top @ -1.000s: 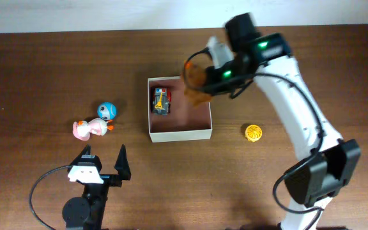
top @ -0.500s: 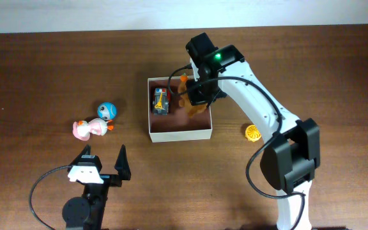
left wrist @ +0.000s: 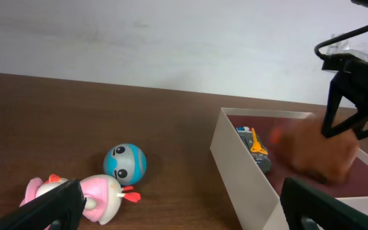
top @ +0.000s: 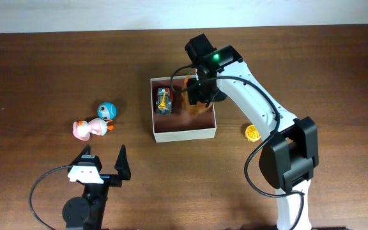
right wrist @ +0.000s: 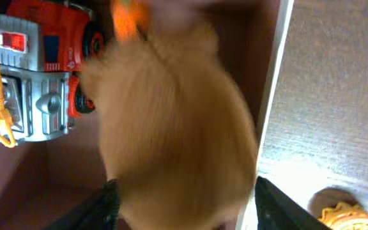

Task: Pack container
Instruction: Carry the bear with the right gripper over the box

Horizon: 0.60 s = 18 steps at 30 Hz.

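The container [top: 184,135] is a shallow white box with a pink-brown inside, at the table's middle. A red and grey toy truck [top: 163,100] lies in its left part. My right gripper [top: 199,96] hangs over its right part, jaws parted. A brown plush toy [right wrist: 177,121] shows blurred between the fingers, just above the box floor beside the truck [right wrist: 37,76]. The plush [left wrist: 315,153] also shows low inside the box in the left wrist view. My left gripper [top: 104,163] stands open and empty near the front edge, left of the box.
A blue ball-shaped toy [top: 107,111] and a pink duck toy [top: 89,128] lie on the table left of the box. A small orange toy [top: 253,132] lies to the right of it. The right arm reaches over the box's back right corner.
The right arm swung left and down over the box with the brown plush. Its jaws were shut on the plush and now stand apart. The box shifted slightly right. The left arm stayed still.
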Motion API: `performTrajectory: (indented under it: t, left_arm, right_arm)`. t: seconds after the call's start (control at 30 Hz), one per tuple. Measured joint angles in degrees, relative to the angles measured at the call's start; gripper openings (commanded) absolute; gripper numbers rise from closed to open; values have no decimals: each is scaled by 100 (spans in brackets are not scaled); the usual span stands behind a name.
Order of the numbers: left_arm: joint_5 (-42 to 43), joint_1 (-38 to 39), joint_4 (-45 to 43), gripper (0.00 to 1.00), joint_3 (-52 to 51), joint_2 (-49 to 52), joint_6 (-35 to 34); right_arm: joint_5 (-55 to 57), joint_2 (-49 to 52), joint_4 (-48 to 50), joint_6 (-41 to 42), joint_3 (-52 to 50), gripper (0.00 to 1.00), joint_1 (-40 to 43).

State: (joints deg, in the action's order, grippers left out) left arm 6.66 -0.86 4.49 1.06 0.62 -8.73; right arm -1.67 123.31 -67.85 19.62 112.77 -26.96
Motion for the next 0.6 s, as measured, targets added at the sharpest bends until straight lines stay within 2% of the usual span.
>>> performTrajectory:
  t: [0.43, 0.53, 0.57, 0.6]
  left_arm:
    - [0, 0, 0, 100, 0, 0, 0]
    - [0, 0, 0, 99, 0, 0, 0]
    - [0, 0, 0, 99, 0, 0, 0]
    - [0, 0, 0, 99, 0, 0, 0]
  right_arm:
    - [-267, 0, -127, -7, 85, 61, 0]
    - [-568, 0, -417, -48, 323, 53, -17]
    - [-658, -2, -533, -61, 433, 48, -37]
    - [-695, -2, -625, -81, 509, 39, -61]
